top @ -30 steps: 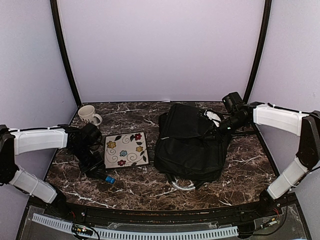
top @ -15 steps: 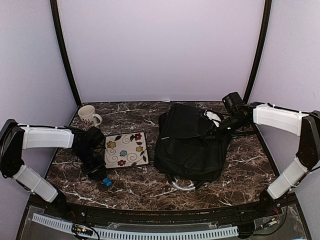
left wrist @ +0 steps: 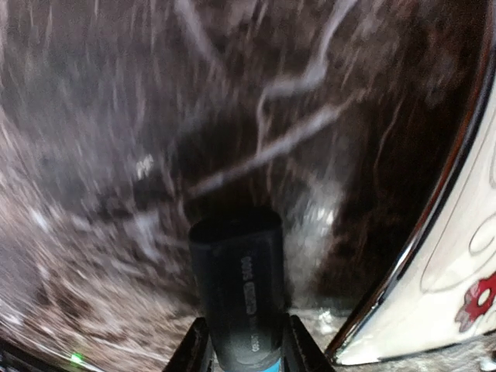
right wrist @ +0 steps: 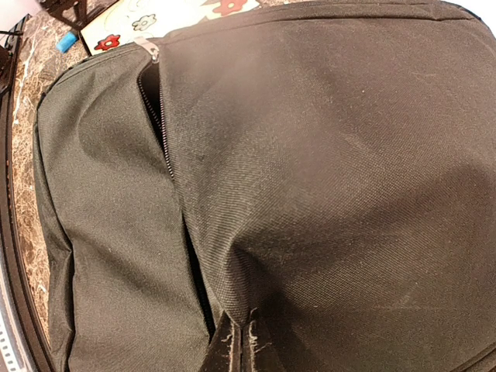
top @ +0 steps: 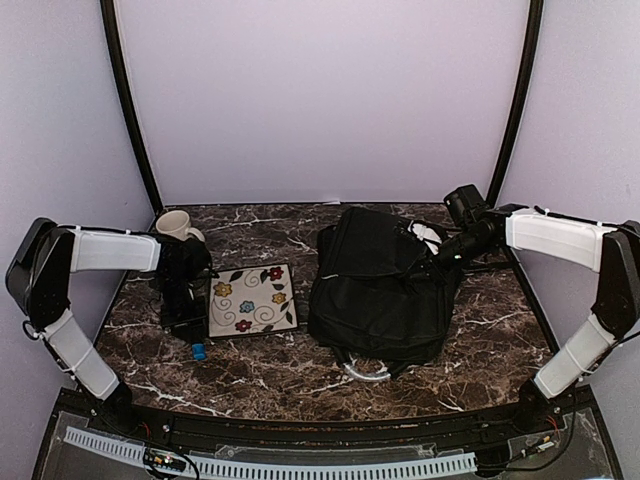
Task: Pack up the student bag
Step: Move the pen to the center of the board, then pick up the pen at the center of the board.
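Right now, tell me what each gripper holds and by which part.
Left gripper: a black marker, gripped near its blue end. Right gripper: the student bag, pinched by a fold of fabric on the side nearest that arm.

Counter: dark brown marble with white veins. A white slotted strip runs below its near edge.

Square white plate, dark rim, painted with flowers and curling vines. It lies flat, left of centre.

Cream mug stands upright at the far left corner, near the plate but apart from it.

Black marker, blue end, white print on the barrel. It sits just beside the plate's near left corner. The close view is blurred, so contact with the counter is unclear.
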Robot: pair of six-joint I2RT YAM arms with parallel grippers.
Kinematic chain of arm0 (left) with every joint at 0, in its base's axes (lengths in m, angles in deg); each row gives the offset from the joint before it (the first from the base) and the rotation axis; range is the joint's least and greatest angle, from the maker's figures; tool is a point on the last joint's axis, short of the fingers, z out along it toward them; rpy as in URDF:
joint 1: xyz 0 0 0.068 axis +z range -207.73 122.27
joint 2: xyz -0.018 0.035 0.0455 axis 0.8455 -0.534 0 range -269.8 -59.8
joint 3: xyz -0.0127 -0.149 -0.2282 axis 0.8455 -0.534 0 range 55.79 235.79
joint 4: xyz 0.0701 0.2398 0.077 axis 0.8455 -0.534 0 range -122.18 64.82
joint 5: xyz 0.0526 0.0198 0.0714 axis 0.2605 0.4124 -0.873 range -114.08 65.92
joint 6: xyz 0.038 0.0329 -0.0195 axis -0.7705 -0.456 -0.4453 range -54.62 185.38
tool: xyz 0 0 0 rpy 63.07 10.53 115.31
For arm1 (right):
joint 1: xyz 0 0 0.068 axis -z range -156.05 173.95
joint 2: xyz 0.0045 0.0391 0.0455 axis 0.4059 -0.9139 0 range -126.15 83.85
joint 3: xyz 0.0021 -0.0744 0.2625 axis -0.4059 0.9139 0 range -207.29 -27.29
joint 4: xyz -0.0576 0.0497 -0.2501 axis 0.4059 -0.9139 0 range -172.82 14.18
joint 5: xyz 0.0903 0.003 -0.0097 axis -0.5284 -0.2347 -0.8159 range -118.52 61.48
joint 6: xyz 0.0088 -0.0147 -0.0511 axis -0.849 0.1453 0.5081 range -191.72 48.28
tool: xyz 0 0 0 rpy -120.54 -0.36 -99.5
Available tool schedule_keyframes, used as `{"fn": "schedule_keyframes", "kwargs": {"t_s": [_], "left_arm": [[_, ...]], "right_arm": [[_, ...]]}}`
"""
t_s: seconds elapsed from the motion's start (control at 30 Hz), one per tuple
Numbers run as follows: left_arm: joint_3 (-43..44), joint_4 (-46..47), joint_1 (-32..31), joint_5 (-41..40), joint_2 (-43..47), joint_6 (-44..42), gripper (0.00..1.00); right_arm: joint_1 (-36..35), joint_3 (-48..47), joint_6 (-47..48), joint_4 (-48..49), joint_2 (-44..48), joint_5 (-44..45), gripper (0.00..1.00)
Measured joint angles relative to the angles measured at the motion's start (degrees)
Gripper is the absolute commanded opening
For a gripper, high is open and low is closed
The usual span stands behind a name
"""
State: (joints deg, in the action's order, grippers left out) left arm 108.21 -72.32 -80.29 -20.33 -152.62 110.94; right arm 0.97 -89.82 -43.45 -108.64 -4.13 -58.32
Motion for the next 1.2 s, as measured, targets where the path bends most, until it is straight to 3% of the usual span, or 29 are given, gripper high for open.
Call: {"fn": "schedule_keyframes", "kwargs": {"t_s": [0.07, 0.13, 0.4, 0.67, 0.93, 1.2], "left_arm": [[1.92, -0.61, 0.33, -2.99, -1.46, -2.97, 0.44], [2.99, -0.87, 0.57, -4.94, -2.36, -5.49, 0.49], [3.63, -1.84, 0.81, -4.42, -1.05, -9.35, 0.53], [-0.9, 0.07, 0.81, -2.16, 0.17, -7.15, 0.42], [-0.9, 1.11, 0.76, -1.44, 0.15, -7.32, 0.22], [2.71, -2.86, 0.83, -6.62, 0.07, -8.11, 0.11]], "right_arm": [[0.0, 0.0, 0.0, 0.0, 0.0, 0.02, 0.0], [0.0, 0.0, 0.02, 0.0, 0.0, 0.0, 0.0], [0.0, 0.0, 0.04, -0.02, -0.28, 0.0, 0.0], [0.0, 0.0, 0.13, -0.07, -0.33, 0.0, 0.0], [0.0, 0.0, 0.15, -0.09, -0.33, 0.0, 0.0], [0.0, 0.0, 0.15, -0.11, -0.33, 0.0, 0.0]]}}
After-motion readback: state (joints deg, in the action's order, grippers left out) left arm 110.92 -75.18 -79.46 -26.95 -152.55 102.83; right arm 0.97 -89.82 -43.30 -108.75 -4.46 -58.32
